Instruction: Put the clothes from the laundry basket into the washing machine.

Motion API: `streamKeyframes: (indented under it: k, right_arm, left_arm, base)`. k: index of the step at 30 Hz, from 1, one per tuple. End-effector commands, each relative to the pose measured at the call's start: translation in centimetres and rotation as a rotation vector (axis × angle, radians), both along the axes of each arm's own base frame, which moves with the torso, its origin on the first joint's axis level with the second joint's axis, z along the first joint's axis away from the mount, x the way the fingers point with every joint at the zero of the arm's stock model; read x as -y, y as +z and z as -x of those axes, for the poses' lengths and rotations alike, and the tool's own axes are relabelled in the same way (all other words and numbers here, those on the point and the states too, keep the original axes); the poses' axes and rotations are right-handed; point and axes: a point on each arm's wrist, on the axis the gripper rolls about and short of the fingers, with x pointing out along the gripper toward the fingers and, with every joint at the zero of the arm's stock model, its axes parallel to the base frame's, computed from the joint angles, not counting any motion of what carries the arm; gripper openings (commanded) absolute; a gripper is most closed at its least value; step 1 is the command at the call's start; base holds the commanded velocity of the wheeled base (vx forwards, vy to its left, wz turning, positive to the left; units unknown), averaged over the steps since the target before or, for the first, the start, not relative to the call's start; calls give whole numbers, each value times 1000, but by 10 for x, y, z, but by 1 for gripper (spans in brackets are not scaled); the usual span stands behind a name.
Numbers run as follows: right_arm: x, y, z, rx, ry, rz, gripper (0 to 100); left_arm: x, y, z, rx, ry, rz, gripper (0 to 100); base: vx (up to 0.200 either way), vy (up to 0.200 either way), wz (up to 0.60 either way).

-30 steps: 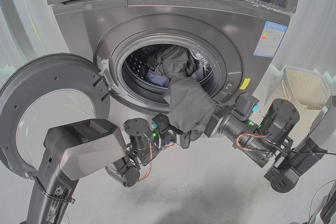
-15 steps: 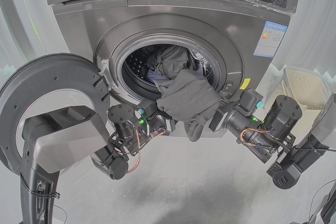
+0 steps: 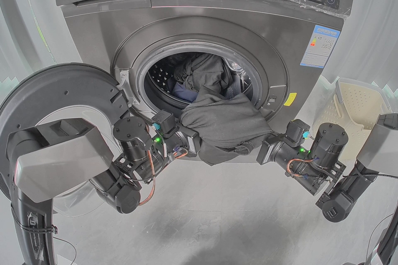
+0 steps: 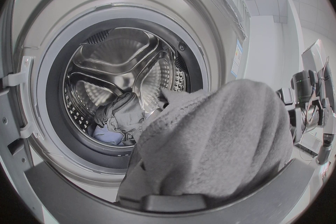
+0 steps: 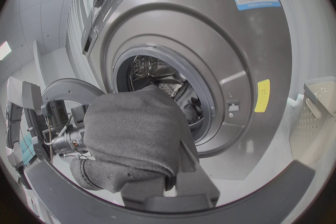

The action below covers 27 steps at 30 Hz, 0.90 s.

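Observation:
A dark grey garment lies bunched over the lower lip of the washing machine's round opening, half inside the drum and half hanging out. My left gripper is under its left edge, and the cloth covers it. My right gripper is under the right edge. It is shut on the garment, with one finger showing beside the cloth. More dark and blue clothes lie deeper in the drum.
The machine's door stands swung wide open at the left, right behind my left arm. A beige laundry basket stands on the floor to the right of the machine. Bare grey floor lies below both arms.
The right gripper has come down; the left one has risen and moved toward the opening, lifting the hanging garment onto the drum's lip. The left arm swung left and up; the garment now spreads wider between the two grippers.

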Motion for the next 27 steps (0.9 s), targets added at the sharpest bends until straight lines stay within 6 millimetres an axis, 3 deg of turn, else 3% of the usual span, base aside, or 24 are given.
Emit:
streamKeyframes:
  k: [1, 8, 9, 12, 18, 21, 23, 27]
  right_arm:
    - [-2, -9, 2, -26, 10, 19, 0]
    - [-8, -5, 3, -11, 27, 9, 0]
    - [-8, -3, 5, -8, 31, 7, 100]
    - [-9, -6, 14, -29, 56, 18, 100]
    - [5, -24, 47, -125, 233, 107, 100]
    - [9, -25, 55, -129, 286, 133, 100]
    - [13, -26, 63, -134, 338, 153, 100]
    - [11, -23, 71, -132, 385, 151, 100]
  left_arm:
    - [-1, 5, 1, 10, 1, 8, 0]
    - [-1, 6, 16, -25, -20, 7, 0]
    - [-2, 7, 18, -27, -20, 5, 0]
    - [-6, 10, 23, -32, -18, 4, 0]
    - [-25, 7, 63, -142, -29, -20, 0]
    - [-34, 8, 69, -153, -15, -27, 0]
    - [-50, 16, 73, -152, 16, -20, 0]
    - [-58, 17, 74, -137, 45, -38, 0]
  base:
    - [0, 0, 0]
    - [0, 0, 0]
    - [0, 0, 0]
    - [0, 0, 0]
    - [0, 0, 0]
    - [0, 0, 0]
    - [0, 0, 0]
    - [0, 0, 0]
